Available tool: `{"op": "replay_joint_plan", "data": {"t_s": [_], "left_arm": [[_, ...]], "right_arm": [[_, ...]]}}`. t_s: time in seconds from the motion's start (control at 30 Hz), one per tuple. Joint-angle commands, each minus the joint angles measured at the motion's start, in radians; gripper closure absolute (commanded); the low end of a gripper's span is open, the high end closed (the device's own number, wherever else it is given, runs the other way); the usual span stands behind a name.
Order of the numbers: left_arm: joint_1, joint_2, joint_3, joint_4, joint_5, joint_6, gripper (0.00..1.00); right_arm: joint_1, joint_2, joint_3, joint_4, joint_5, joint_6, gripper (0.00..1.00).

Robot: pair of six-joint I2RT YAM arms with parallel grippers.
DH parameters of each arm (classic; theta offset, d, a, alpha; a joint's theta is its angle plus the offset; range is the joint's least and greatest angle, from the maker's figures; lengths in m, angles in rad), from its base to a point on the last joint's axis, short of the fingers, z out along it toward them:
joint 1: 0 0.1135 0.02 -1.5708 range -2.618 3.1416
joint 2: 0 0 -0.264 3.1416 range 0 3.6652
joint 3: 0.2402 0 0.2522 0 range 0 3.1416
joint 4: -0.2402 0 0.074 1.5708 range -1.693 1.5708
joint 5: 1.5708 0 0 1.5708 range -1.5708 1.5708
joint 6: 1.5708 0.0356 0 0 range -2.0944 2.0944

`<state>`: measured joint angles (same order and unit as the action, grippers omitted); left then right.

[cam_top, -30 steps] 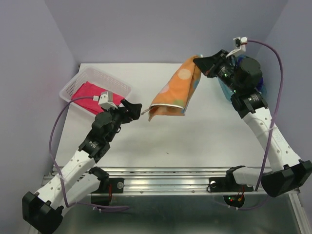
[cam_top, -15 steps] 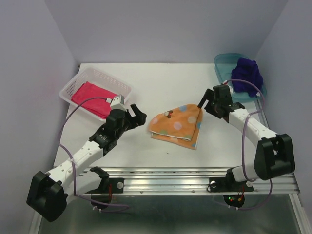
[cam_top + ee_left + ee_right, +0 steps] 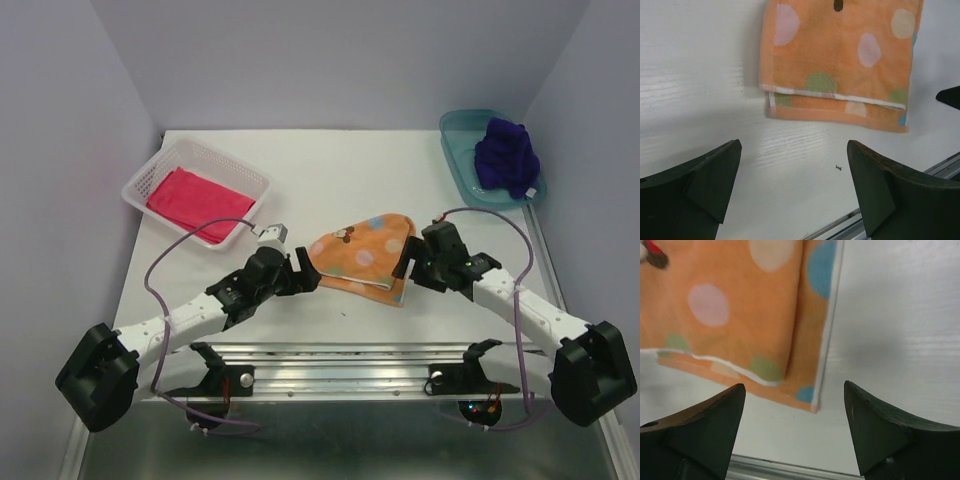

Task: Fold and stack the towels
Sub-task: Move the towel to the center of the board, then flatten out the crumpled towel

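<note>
The orange polka-dot towel (image 3: pixel 362 256) lies folded on the table's middle, its layers slightly offset. My left gripper (image 3: pixel 306 279) stands open just off the towel's left edge, nothing between its fingers; in the left wrist view the towel (image 3: pixel 840 55) lies beyond the open gripper (image 3: pixel 794 150). Open too, my right gripper (image 3: pixel 407 262) hovers at the towel's right corner, and the right wrist view shows the towel (image 3: pixel 735 315) ahead of the empty gripper (image 3: pixel 794 392). The pink-red towel (image 3: pixel 198 198) lies in the basket. The dark purple-blue towel (image 3: pixel 507 157) is bunched in the tray.
A white perforated basket (image 3: pixel 150 172) stands at the back left. At the back right corner is a teal tray (image 3: pixel 455 128). The metal rail (image 3: pixel 340 352) runs along the table's near edge, close to both grippers.
The right gripper opened and let go of the orange towel, which went from hanging in the air to lying folded on the table. Both grippers moved in beside it, low and near the front.
</note>
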<state>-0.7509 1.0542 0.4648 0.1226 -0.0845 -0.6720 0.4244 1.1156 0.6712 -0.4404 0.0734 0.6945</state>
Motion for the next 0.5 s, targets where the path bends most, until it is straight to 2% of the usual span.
{"op": "replay_joint_plan", "data": {"t_s": [0.0, 0.2, 0.33, 0.43, 0.47], "left_arm": [[-0.025, -0.039, -0.040, 0.022, -0.044, -0.044, 0.01], [-0.034, -0.027, -0.054, 0.020, -0.069, -0.070, 0.01], [-0.044, 0.015, -0.041, 0.009, -0.098, -0.072, 0.01], [-0.053, 0.046, -0.028, 0.006, -0.126, -0.078, 0.01], [-0.056, 0.053, -0.023, 0.003, -0.133, -0.077, 0.01]], "right_arm": [[0.088, -0.005, -0.071, -0.104, 0.025, 0.065, 0.19], [0.175, 0.120, -0.070, -0.081, 0.120, 0.089, 0.27], [0.220, 0.209, -0.044, -0.002, 0.115, 0.096, 0.30], [0.267, 0.274, -0.015, -0.012, 0.169, 0.114, 0.32], [0.281, 0.286, -0.012, -0.021, 0.184, 0.134, 0.35]]}}
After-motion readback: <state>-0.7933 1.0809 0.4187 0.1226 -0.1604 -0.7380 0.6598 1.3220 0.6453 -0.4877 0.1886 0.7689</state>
